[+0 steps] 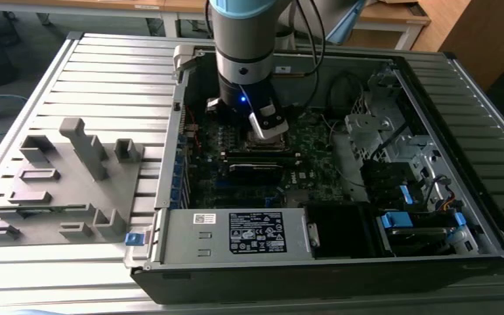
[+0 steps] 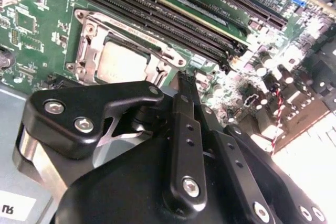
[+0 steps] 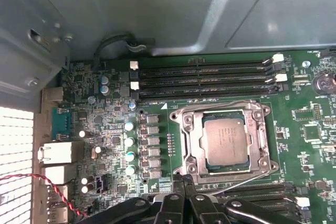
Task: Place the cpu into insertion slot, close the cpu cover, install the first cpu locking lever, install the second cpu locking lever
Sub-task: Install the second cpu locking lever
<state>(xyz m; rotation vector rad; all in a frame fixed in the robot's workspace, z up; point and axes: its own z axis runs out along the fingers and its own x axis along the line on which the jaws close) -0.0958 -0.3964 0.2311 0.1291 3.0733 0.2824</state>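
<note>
Silver-grey square cpu (image 3: 226, 142) sits in the shiny-rimmed insertion slot (image 3: 185, 145), thin silver cpu cover (image 3: 262, 135) closed over it; black end effector (image 3: 184, 182) hovers just beside, fingers together, holding nothing.

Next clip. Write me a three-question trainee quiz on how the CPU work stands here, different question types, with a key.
1. True or false: the square silver-grey cpu lies in the metal-rimmed insertion slot.
2. The thin silver cpu cover is: A) closed around the chip, B) missing.
3. Fill in: the black gripper sits at the socket's edge, carrying ____.

Key: 1 true; 2 A; 3 nothing
</note>
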